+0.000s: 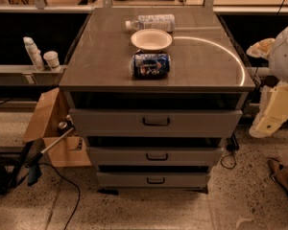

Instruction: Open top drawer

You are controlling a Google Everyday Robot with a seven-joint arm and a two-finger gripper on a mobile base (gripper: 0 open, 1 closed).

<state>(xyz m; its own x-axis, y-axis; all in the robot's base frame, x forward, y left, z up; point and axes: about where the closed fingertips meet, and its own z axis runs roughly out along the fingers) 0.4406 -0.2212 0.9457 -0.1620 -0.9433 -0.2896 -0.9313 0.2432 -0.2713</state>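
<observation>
The top drawer (156,122) is the widest grey front of the cabinet, just under the tabletop, with a small dark loop handle (156,122) at its centre. None of its inside shows. Two narrower grey drawer fronts (156,156) (155,179) sit below it. My arm's white and cream parts stand at the right edge, with the gripper (273,115) to the right of the cabinet higher than the tabletop. It is apart from the drawer and its handle.
On the cabinet top (201,61) lie a clear water bottle (151,22), a white bowl (151,39) and a blue can on its side (151,65). A cardboard box (50,131) and cables sit on the floor to the left. Shelves with bottles (33,54) are behind.
</observation>
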